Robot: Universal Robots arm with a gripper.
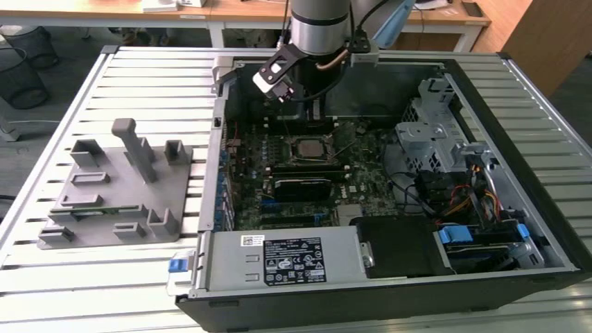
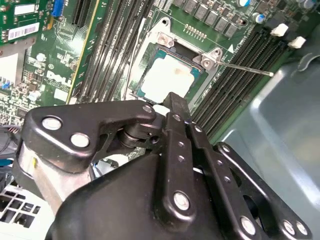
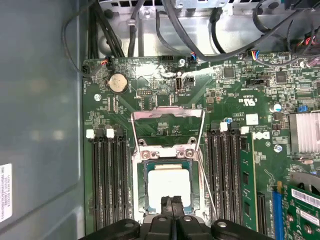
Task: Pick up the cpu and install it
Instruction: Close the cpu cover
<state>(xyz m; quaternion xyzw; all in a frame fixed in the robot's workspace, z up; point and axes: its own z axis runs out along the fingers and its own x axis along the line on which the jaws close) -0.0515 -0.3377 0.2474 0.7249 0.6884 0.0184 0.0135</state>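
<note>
1. Your claw [image 3: 172, 201]: in both wrist views the fingers are pressed together with nothing between them.
2. The cpu [image 3: 169, 181]: it lies flat in its socket, silver top up, directly under and just beyond the fingertips. You cannot tell whether they touch it.
3. Load plate [image 3: 167, 114]: hinged open past the cpu. The thin lever [image 2: 245, 67] stands clear of the socket.
4. Memory slots [image 3: 107, 185]: they flank the socket on both sides.
5. Coin cell [image 3: 118, 83] and black cables [image 3: 131, 40]: at the board's far edge.
</note>
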